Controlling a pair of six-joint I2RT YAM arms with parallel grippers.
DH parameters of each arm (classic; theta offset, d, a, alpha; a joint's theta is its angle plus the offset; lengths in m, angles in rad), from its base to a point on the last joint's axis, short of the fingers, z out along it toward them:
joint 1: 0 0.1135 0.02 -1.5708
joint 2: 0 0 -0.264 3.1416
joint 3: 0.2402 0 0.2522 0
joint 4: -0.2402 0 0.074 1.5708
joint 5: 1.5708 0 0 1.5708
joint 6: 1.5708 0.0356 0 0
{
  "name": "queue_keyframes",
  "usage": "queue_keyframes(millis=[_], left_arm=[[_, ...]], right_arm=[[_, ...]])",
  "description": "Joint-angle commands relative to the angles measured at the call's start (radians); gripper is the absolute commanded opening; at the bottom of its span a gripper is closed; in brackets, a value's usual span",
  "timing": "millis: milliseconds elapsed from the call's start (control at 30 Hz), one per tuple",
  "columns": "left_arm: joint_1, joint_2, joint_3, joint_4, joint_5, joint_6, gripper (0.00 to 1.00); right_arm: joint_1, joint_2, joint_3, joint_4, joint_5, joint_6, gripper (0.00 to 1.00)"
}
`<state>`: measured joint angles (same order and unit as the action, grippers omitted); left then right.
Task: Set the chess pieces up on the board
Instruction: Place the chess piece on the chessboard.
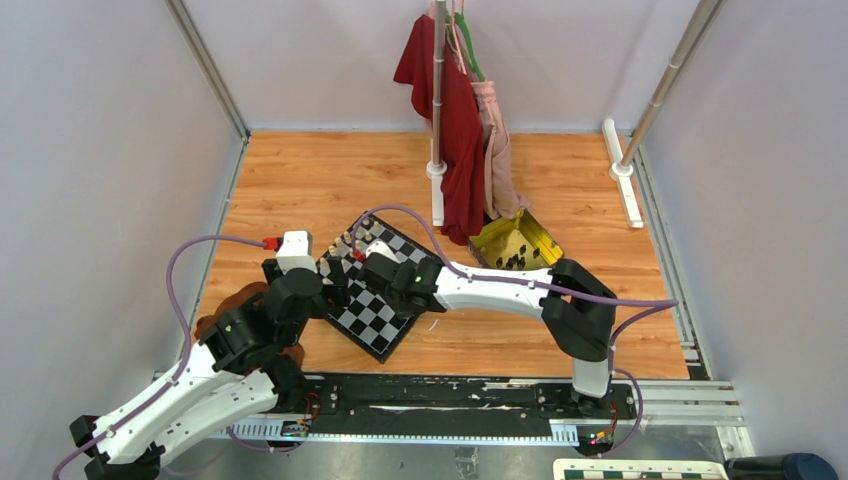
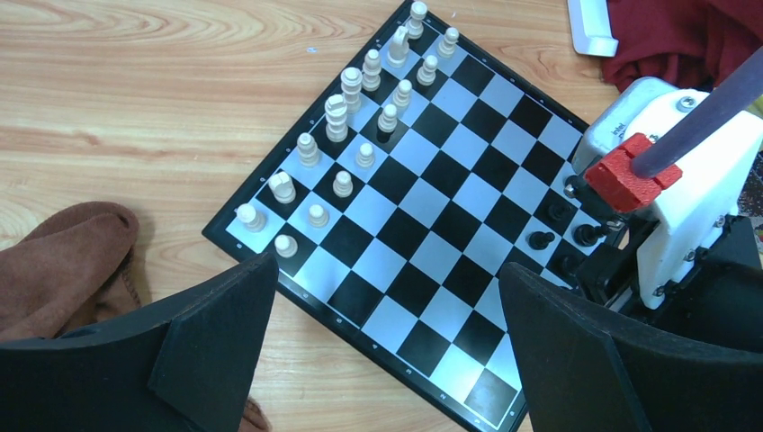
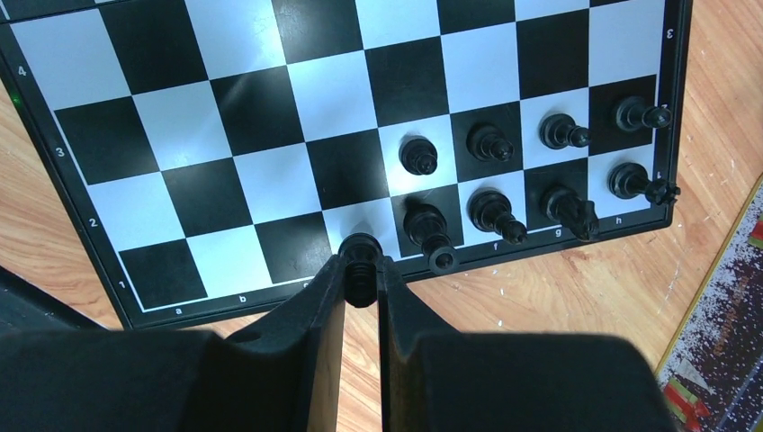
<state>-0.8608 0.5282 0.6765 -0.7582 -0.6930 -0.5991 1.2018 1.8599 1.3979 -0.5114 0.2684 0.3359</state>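
The board [image 3: 270, 90] lies at an angle on the wooden table. My right gripper [image 3: 360, 268] is shut on a black chess piece [image 3: 360, 256], held at the near edge row beside the other black pieces [image 3: 490, 211], which fill two rows at that corner. Cream pieces [image 2: 346, 108] stand in two rows along the opposite side. My left gripper [image 2: 387, 360] hangs open above the board's edge [image 2: 360, 328], holding nothing. In the top view both wrists meet over the board [image 1: 378, 325], and the right gripper [image 1: 365, 265] covers part of it.
A gold-yellow tray [image 1: 540, 240] holding dark pieces sits right of the board. Red and pink clothes [image 1: 455, 120] hang on a stand behind it. A brown cloth [image 2: 63, 261] lies left of the board. The right wrist [image 2: 684, 171] crowds the left wrist view.
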Motion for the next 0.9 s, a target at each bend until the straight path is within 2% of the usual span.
queue_keyframes(millis=[0,867], left_arm=[[-0.01,-0.002,-0.01,-0.001,-0.025,-0.012,1.0],[-0.015,0.018,-0.009,-0.004,-0.014,-0.011,1.0]], right_arm=[[0.013,0.02,0.018,0.006,-0.007,-0.016,0.0],[-0.017,0.021,-0.058,0.035,-0.027,0.007,0.02]])
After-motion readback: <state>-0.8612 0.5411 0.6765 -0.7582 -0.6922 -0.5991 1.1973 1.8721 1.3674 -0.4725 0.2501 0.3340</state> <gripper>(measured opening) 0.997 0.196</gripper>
